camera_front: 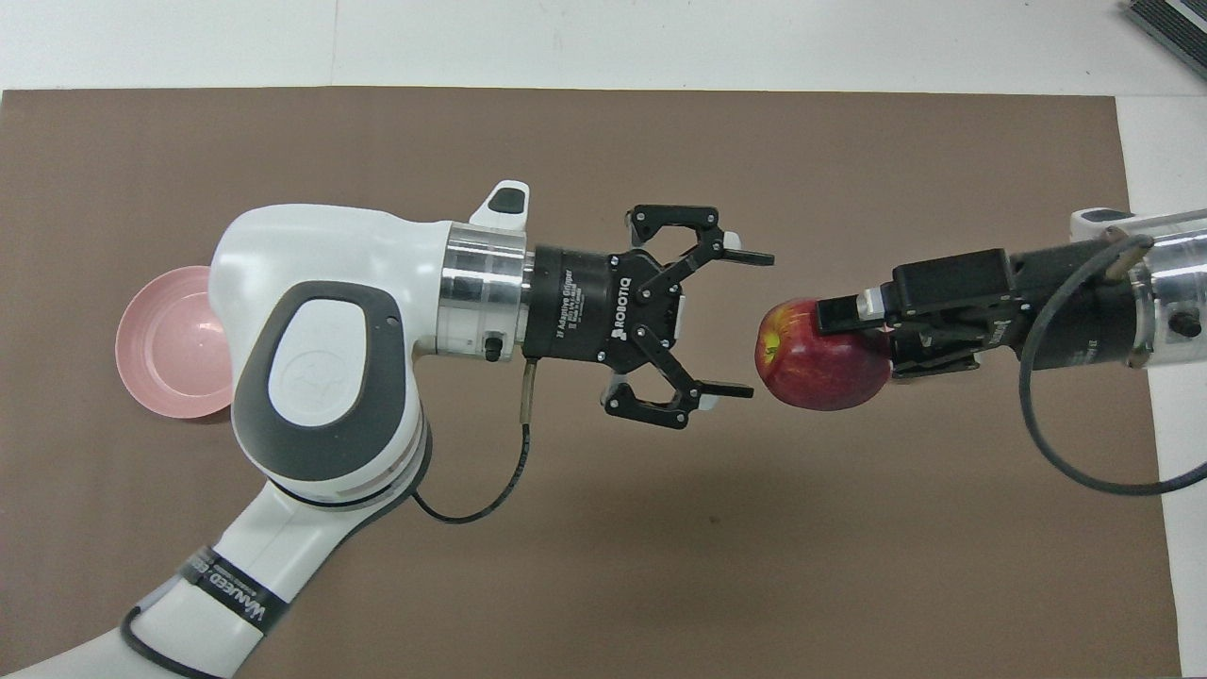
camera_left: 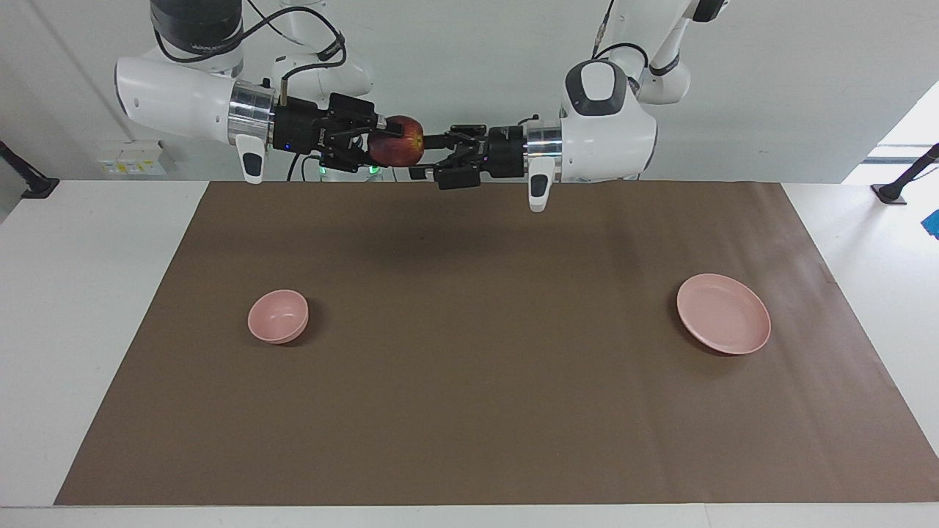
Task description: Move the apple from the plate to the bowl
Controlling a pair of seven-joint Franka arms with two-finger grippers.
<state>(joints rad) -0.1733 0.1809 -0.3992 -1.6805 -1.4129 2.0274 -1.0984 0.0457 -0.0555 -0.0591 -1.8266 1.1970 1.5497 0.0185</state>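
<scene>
My right gripper [camera_left: 381, 143] is shut on the dark red apple [camera_left: 402, 145] and holds it high over the mat, between the two arms. In the overhead view the apple [camera_front: 816, 368] shows its yellowish stem patch, with the right gripper [camera_front: 853, 344] clamped on it. My left gripper [camera_left: 428, 157] is open, level with the apple, its fingertips just short of it; it also shows in the overhead view [camera_front: 752, 322]. The empty pink plate [camera_left: 723, 314] lies toward the left arm's end, half hidden under the left arm in the overhead view [camera_front: 160, 344]. The empty pink bowl [camera_left: 278, 316] stands toward the right arm's end and is hidden in the overhead view.
A brown mat [camera_left: 469, 381] covers most of the white table [camera_left: 81, 308]. Only the plate and the bowl lie on it.
</scene>
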